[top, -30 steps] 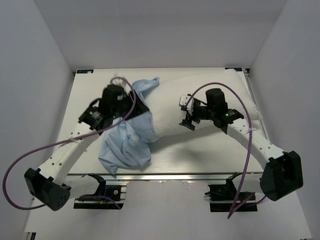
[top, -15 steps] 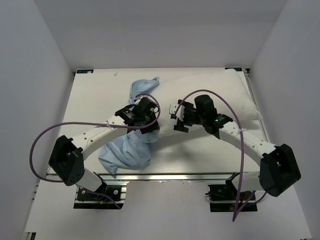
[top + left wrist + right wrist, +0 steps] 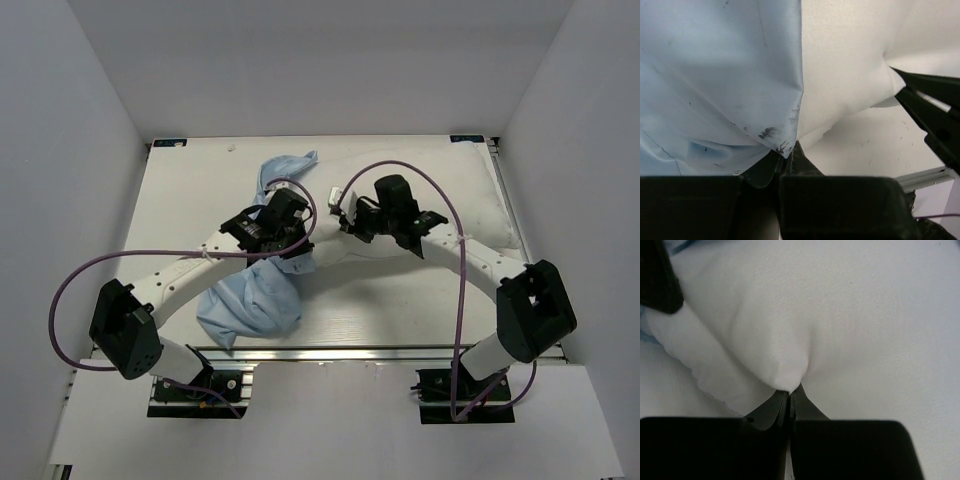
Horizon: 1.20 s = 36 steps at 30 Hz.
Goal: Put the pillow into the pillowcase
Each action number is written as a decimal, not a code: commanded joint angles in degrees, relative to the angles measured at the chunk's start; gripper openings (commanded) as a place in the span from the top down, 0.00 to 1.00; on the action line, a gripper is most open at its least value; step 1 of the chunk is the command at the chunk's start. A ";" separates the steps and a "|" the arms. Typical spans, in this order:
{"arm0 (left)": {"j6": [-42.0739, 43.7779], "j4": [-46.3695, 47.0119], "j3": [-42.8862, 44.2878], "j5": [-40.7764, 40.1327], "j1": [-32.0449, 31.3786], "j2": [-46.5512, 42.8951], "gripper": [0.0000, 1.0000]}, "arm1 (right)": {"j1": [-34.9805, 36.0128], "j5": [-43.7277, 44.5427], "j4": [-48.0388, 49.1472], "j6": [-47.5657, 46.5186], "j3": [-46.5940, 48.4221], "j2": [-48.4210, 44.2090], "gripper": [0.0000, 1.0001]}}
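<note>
While the pillow (image 3: pixel 450 190) lies on the worktop (image 3: pixel 400 300), left claw (image 3: pixel 786 155) pinching the pillowcase (image 3: pixel 715 75) hem at the pillow's left end, right claw (image 3: pixel 790 392) nipping a pillow fold just beside

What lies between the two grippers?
The pillow, its white end, seen in the left wrist view between the left gripper, on the pillowcase, and the right gripper.
</note>
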 commanded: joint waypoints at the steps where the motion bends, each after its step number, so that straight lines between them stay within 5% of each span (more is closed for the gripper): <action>1: 3.80 -0.29 4.84 6.48 -0.32 -3.14 0.96 | -0.22 -7.61 -2.60 13.46 6.36 1.76 1.00; 6: 7.58 -3.45 15.72 12.81 -0.32 1.51 0.97 | -0.22 -10.53 1.16 32.78 16.97 5.19 1.00; 13: 8.64 -4.77 24.35 14.05 -0.24 3.45 0.96 | -0.22 -10.87 0.47 42.74 29.39 13.18 1.00; 19: 8.29 -4.17 27.35 14.04 0.64 8.11 0.96 | 0.57 -15.18 6.25 52.76 27.03 12.41 1.00; 26: 8.90 -5.56 34.38 16.78 1.17 13.21 0.96 | -3.20 -9.21 10.49 59.63 26.23 11.87 1.00; 36: 4.86 -1.26 21.81 19.94 13.64 5.30 0.95 | -7.26 -11.40 13.04 62.62 24.13 7.31 1.00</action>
